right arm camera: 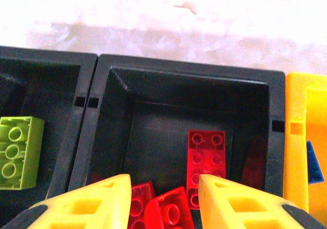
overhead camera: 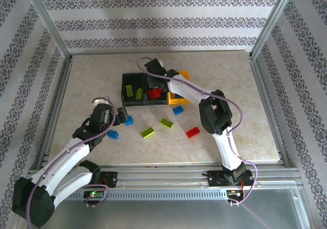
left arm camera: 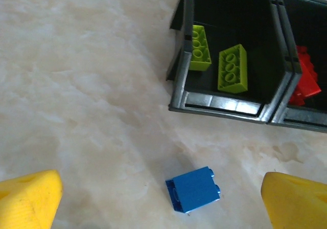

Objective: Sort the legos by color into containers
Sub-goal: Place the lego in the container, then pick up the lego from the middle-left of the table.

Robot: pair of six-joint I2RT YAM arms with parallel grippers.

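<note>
When viewed from the left wrist: blue lego (left arm camera: 194, 196) on the marble-pattern table (left arm camera: 92, 86), between the fully spread, empty fingers (left arm camera: 28, 201) of the left gripper (left arm camera: 162, 193), to the near left of the middle black bin (right arm camera: 184, 68). Directly above that bin, right gripper (right arm camera: 164, 188): fingers (right arm camera: 97, 203) parted narrowly, gripping nothing. Red legos (right arm camera: 206, 157) on the bin floor below. Beyond the bin, marble-pattern tabletop (overhead camera: 153, 22).

A beige marbled tabletop (overhead camera: 92, 86) lies brightly lit; white floral-striped wallpaper panels (overhead camera: 153, 24) rise behind and beside it, between silver aluminium posts (overhead camera: 48, 22).
</note>
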